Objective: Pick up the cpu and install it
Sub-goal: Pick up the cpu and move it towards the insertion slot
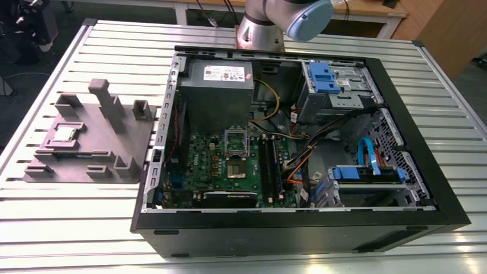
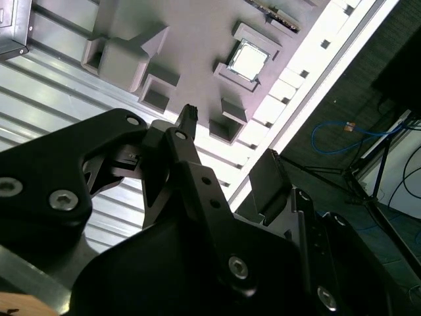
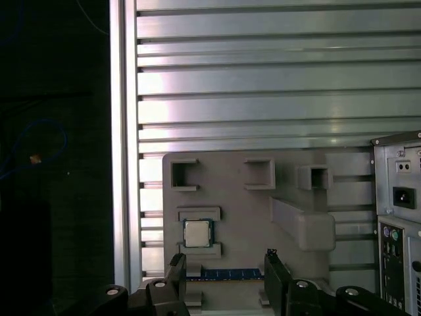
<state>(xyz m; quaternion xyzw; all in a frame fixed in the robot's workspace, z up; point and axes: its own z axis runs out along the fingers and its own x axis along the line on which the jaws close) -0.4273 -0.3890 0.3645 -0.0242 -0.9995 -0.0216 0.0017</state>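
The cpu (image 1: pixel 65 134) is a small silvery square lying in a recess of the grey plastic plate (image 1: pixel 95 151), at the exterior view's left beside the open computer case (image 1: pixel 304 222). In both wrist views the cpu (image 3: pixel 197 233) (image 2: pixel 248 60) lies flat and free on the plate (image 3: pixel 243 210) (image 2: pixel 191 39). My gripper (image 3: pixel 223 260) (image 2: pixel 230 141) hangs well above the plate, open, with nothing between its black fingers (image 3: pixel 176 262). On the green motherboard (image 1: pixel 205 171) the socket (image 1: pixel 237 168) sits below its raised shiny metal frame (image 1: pixel 236 140).
Upright blocks (image 1: pixel 106 100) rise from the plate. A blue memory stick (image 3: pixel 227 273) lies on it near the cpu. The slatted metal table (image 1: pixel 76 217) ends close to the plate's outer side. Cables and blue drive bays (image 1: pixel 331 80) crowd the case at the exterior view's right.
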